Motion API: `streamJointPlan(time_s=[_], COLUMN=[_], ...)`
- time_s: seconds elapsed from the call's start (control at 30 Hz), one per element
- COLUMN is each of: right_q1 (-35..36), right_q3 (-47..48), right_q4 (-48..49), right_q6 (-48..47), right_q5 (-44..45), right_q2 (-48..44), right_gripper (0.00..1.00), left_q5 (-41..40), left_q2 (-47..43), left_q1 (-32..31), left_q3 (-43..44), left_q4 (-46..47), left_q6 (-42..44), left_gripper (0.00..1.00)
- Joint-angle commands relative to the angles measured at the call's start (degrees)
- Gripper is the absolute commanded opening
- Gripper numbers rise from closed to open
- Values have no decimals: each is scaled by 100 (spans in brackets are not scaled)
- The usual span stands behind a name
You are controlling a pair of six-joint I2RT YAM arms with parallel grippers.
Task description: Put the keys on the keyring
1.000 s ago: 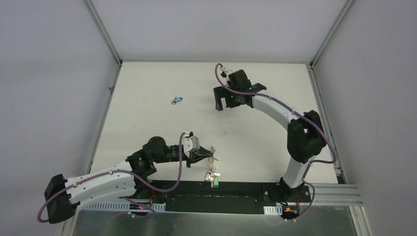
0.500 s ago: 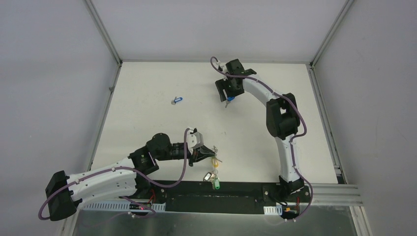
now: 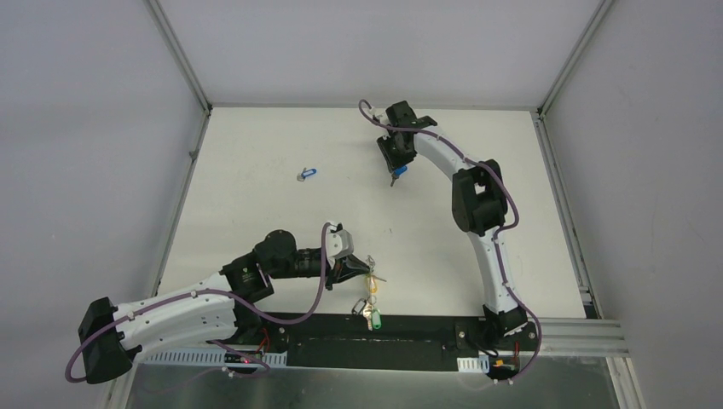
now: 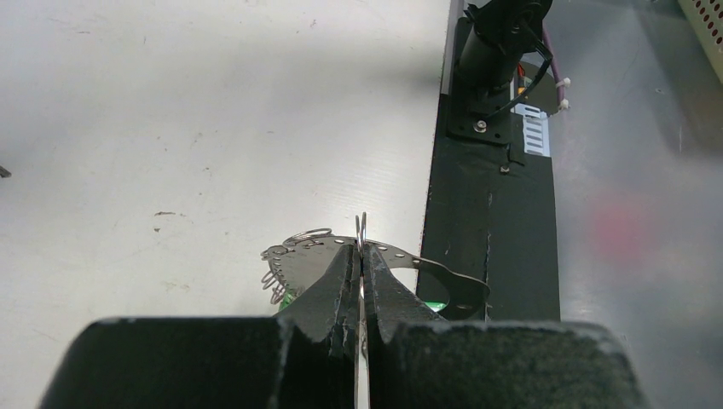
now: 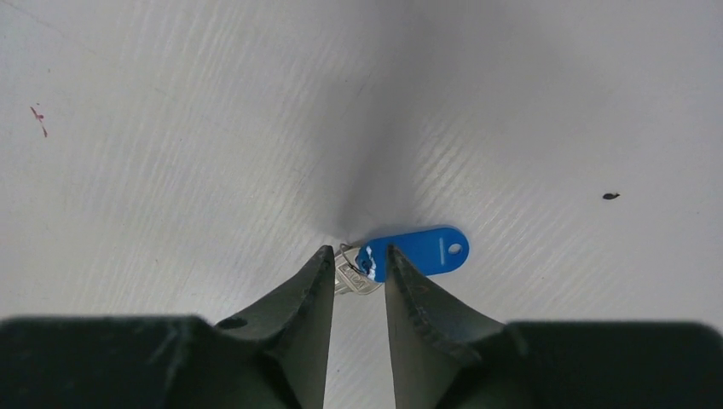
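Left end effector [image 4: 361, 256]: my fingers are pressed together on the thin metal edge of the keyring [image 4: 401, 256], which stands upright between the fingertips. From the wrist view, a perforated band of the ring curves away on both sides of the tips, with small wire clips [image 4: 286, 260] bunched on one side. From above, a yellow-tagged key [image 3: 372, 280] hangs just beside these fingertips. A green-tagged key [image 3: 375, 321] sits a little further off, toward the arm bases. Right end effector [image 5: 358, 253]: it is lowered to the worktop [image 5: 170, 128] with the fingers a narrow gap apart. They straddle the silver part of a blue-tagged key [image 5: 418, 251]. The metal end lies between my fingertips, and the blue tag sticks out past the tip of one finger, flat on the surface. I cannot tell whether the pads are pressing on the key or only standing just beside it. A second blue-tagged key [image 3: 307, 174] lies loose on the worktop. It is well apart from the right end effector on the side toward my left arm, and further still from the left end effector and the ring it grips.
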Motion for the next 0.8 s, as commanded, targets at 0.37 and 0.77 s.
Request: streamJointPlan(time_s=[0.37, 0.77], right_q1=[9, -212], right_q3=[260, -1088], right_q4=[-97, 172], right_q6=[-9, 442], right_q5=[18, -453], right_q2=[64, -1744], right_gripper=[0, 0], left_q5=[153, -104], left_q2=[-237, -197], left_q1=[-59, -62], left_q3=[174, 407], left_q4=[215, -222], left_q6=[-65, -86], left_gripper=[0, 0])
